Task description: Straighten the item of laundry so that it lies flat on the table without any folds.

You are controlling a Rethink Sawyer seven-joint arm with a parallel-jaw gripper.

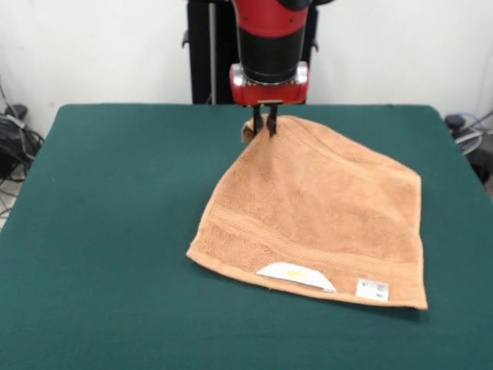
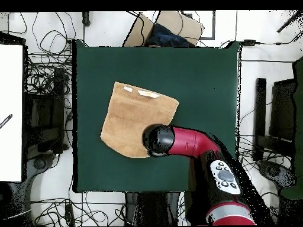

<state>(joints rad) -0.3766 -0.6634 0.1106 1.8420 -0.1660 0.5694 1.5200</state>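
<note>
The tan terry towel point(image 1: 316, 212) lies on the dark-green table point(image 1: 100, 231), its near edge with two white tags facing the camera. Its far corner is lifted and pinched between the fingers of my gripper point(image 1: 264, 123), which hangs from the red and black arm at the towel's far left corner. The gripper is shut on that corner, with a small flap of cloth bunched beside it. In the overhead view the towel point(image 2: 127, 118) sits left of the table's point(image 2: 201, 77) middle, and the arm's head point(image 2: 158, 140) covers the gripper and the held corner.
The robot's pedestal point(image 1: 208, 46) stands behind the table's far edge. Cables and equipment lie on the floor round the table point(image 2: 44, 100). A cardboard box point(image 2: 171, 26) sits past the table's edge opposite the robot.
</note>
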